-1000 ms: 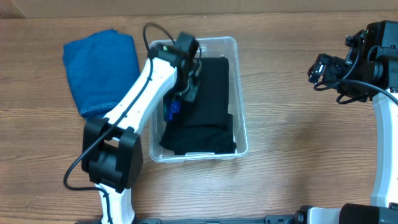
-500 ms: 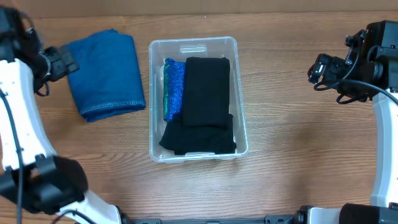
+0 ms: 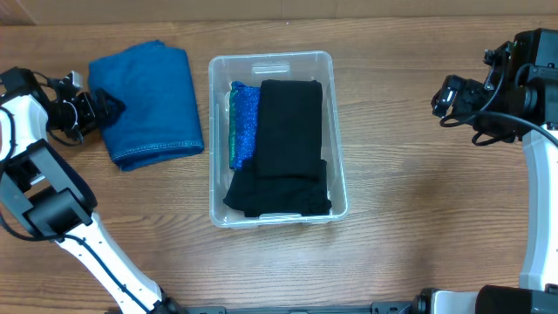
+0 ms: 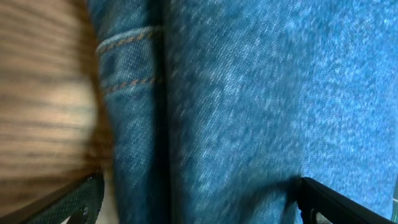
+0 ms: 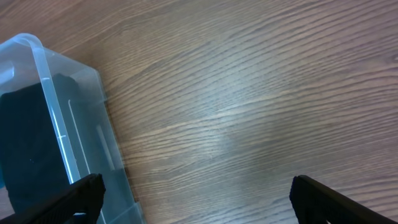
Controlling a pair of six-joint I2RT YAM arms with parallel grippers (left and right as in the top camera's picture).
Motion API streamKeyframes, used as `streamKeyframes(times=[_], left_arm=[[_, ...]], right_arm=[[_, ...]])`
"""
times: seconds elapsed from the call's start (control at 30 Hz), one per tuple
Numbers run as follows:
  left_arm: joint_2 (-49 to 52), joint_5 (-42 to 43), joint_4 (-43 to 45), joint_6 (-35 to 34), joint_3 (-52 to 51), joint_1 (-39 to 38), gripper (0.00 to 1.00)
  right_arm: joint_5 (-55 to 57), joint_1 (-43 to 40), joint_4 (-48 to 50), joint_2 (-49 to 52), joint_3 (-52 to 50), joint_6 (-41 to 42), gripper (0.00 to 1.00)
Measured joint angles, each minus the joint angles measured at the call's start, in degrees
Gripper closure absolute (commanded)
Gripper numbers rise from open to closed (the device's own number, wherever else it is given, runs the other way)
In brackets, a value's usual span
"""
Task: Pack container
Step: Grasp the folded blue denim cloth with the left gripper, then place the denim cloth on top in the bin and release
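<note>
While the container sits mid-tabletop, long side running away from the robot, the action is out on the left. The left tool is right at the left edge of the folded denim, which lies flat on the wood just beside the container's left wall. From the left wrist camera the denim fills nearly the whole view, orange stitching along a seam, and the left tool has its jaws spread wide, one tip at each lower corner and nothing pinched between them. Whether the tips touch the fabric, I can't tell.

Inside the container, a black cloth takes up the middle and right, bunched wider at the near end. A blue-green cloth is tucked between it and the left wall, partly under the black.

Over on the far right, the right tool hangs well apart from everything. Its wrist camera shows the right tool with jaws wide apart and empty, bare tabletop below and a corner of the container at the left edge.
</note>
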Motion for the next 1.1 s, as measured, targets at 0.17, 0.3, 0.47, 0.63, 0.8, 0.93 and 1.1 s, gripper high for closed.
streamKeyframes(times=[0.17,0.3,0.47,0.63,0.8,0.93,1.1], left_arm=[[2.5,6.0,-1.6,-0.7,1.3,-1.8,0.96],[2.0,8.9,-10.0,-2.2,1.7,-3.4,0.96],[-16.5,6.6,-17.5,-2.3,1.1,-6.2,0.96],[-48.3,3.6,-17.4,-7.1,1.1,-14.6,0.96],[-57.2,-3.1,-17.0,-17.1,1.1,-41.4,0.96],[-52.2,-18.8,-15.7,-24.5,0.2,-57.1,0.96],[-35.8,-22.2,-12.7,-26.3,-0.4,-59.7,0.96]], right_arm=[[0.0,0.0,0.0,0.0,0.0,0.0,0.0],[0.0,0.0,-0.1,0.0,0.0,0.0,0.0],[0.0,0.0,-1.4,0.0,0.0,0.0,0.0],[0.0,0.0,-2.2,0.0,0.0,0.0,0.0],[0.0,0.0,-2.4,0.0,0.0,0.0,0.0],[-0.2,0.0,-2.6,0.0,0.0,0.0,0.0],[-0.2,0.0,-2.6,0.0,0.0,0.0,0.0]])
